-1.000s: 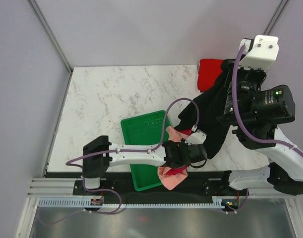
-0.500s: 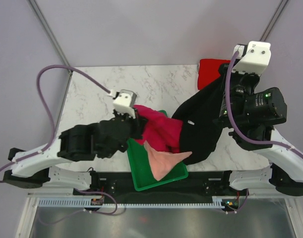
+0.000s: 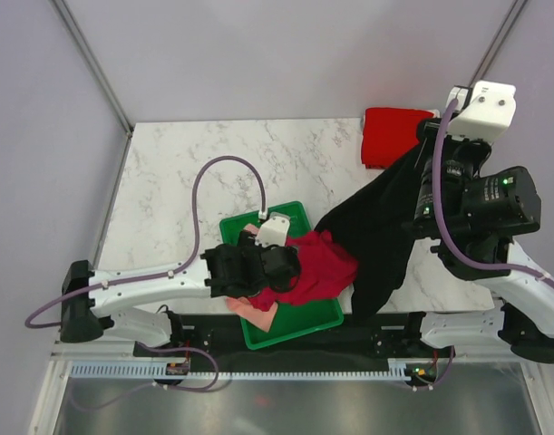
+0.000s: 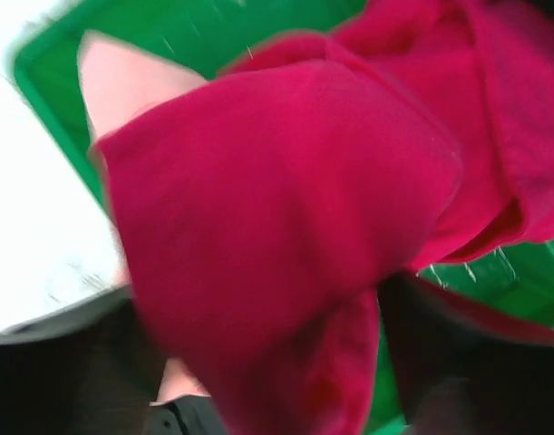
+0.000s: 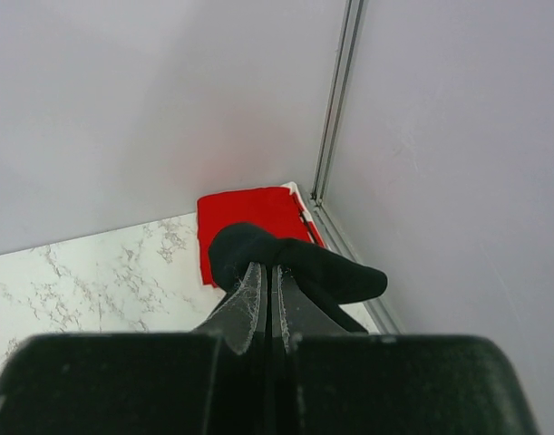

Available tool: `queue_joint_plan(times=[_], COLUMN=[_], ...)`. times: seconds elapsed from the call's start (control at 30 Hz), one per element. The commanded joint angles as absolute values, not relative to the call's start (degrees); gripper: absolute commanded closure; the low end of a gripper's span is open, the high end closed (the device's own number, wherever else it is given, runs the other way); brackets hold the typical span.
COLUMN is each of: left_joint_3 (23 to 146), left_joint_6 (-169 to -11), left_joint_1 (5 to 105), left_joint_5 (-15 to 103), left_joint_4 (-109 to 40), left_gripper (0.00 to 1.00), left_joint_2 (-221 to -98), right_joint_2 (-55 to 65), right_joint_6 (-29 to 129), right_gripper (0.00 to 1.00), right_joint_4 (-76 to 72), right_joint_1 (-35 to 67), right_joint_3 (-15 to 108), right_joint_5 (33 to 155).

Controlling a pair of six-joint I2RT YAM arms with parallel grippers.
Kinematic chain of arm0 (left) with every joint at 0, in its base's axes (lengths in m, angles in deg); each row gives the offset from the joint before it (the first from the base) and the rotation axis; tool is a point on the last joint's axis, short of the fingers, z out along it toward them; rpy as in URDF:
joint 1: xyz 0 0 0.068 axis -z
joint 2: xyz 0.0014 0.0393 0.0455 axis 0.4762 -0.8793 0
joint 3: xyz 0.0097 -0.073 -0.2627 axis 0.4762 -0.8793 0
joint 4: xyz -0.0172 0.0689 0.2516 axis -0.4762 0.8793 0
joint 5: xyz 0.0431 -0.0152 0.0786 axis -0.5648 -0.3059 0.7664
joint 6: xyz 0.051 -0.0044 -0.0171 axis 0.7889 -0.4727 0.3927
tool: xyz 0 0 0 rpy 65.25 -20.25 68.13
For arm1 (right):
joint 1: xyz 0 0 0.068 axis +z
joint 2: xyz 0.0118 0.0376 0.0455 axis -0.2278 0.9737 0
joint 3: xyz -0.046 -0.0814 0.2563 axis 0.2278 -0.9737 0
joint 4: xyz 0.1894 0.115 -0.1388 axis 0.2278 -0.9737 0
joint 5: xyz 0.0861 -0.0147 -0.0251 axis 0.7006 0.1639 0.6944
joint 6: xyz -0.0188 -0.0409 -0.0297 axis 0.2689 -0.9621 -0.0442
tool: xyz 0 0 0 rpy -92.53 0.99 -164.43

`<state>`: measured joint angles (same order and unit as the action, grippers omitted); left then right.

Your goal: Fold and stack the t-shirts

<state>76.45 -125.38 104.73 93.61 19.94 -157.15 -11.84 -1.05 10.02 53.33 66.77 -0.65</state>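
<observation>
My right jaws: clamped shut on a fold of the black t-shirt point(image 5: 295, 267), which hangs from them down to the desk point(image 3: 195, 172).
My left jaws: over the green bin point(image 3: 295, 331), pressed against the magenta t-shirt point(image 3: 317, 272); they are wide open; I cannot tell whether they are moving.
Peach t-shirt point(image 3: 258, 313): under the magenta one, at the bin's near left edge.
Red t-shirt point(image 3: 390, 136): folded, at the far right corner of the desk.

My right gripper point(image 3: 428, 143) is raised near the far right corner, holding up the black tee point(image 3: 381, 231), which hangs down to the marble table point(image 3: 186, 172). Behind it lies the folded red tee point(image 3: 390, 136). My left gripper point(image 3: 290, 268) sits over the green bin point(image 3: 245, 227), against the bunched magenta tee point(image 3: 322, 272). A peach tee point(image 3: 258, 311) peeks out beneath my wrist.
</observation>
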Motion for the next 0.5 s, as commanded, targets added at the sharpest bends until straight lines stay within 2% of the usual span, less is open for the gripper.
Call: queue_joint_plan(times=[0.0,0.17,0.3,0.47], left_joint_3=[74.65,71.40,66.75,60.59], left_joint_6=[-126.89,-131.27,-133.22,-133.74], left_joint_1=[99.13,98.40,89.74,81.10], left_joint_5=[78.31,78.14,74.83,71.12], left_joint_4=[13.62,15.55,18.19,18.19], left_gripper=[0.01,0.00,0.01,0.07], left_joint_2=[-160.38,-159.36,-156.10,-157.32], right_joint_2=[-12.74,-13.53,-15.46,-17.48], right_joint_6=[-0.63,0.15,2.69,6.74], right_gripper=[1.00,1.00,1.00,1.00], right_joint_4=[10.11,9.94,8.18,5.19], right_joint_1=[53.01,53.01,53.10,53.10], right_joint_3=[66.49,64.39,61.66,56.22], right_joint_5=[-3.61,-4.31,-5.54,-8.26])
